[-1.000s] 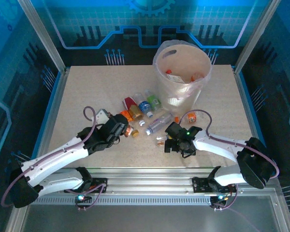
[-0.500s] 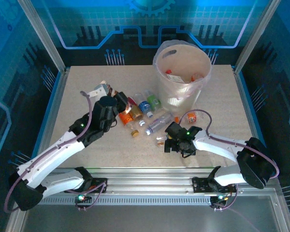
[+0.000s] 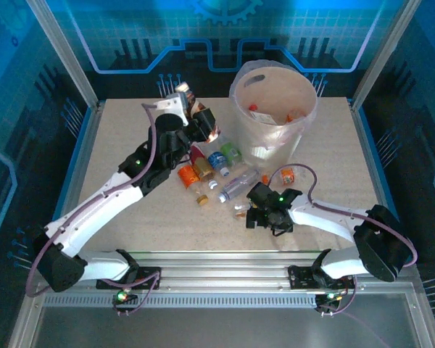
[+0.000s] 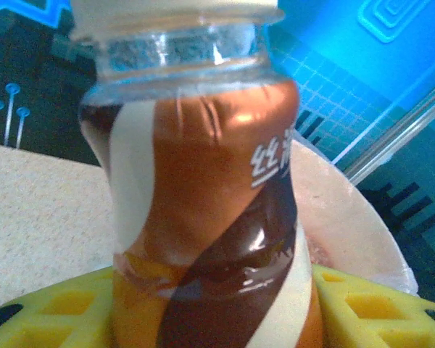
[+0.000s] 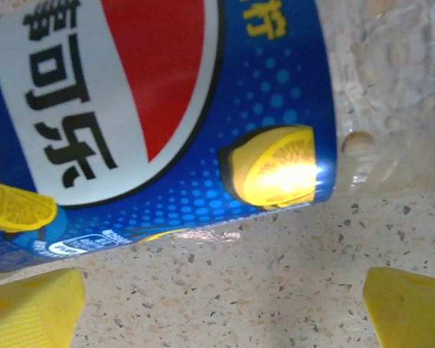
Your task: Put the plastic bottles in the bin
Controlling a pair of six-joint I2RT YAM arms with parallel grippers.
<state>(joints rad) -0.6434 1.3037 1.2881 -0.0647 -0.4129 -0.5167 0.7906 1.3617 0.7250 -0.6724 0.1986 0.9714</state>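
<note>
Our left end effector (image 3: 199, 122) is clamped on a brown-labelled bottle (image 4: 203, 217), held up just left of the bin (image 3: 268, 148), presumably so it clears the rim. The right end effector (image 5: 217, 308) sits wide over a blue-labelled bottle (image 5: 167, 109) lying on the surface (image 3: 123, 152), looks ready to straddle it. We count roughly eight loose bottles (image 3: 217, 170), a few binned, one bin.

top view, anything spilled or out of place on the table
No spill visible. The plastic bottles lie tipped over in a loose heap beside the bin, not standing; an orange-labelled one sits apart near the right arm. The left fingers hold a brown-labelled bottle.
</note>
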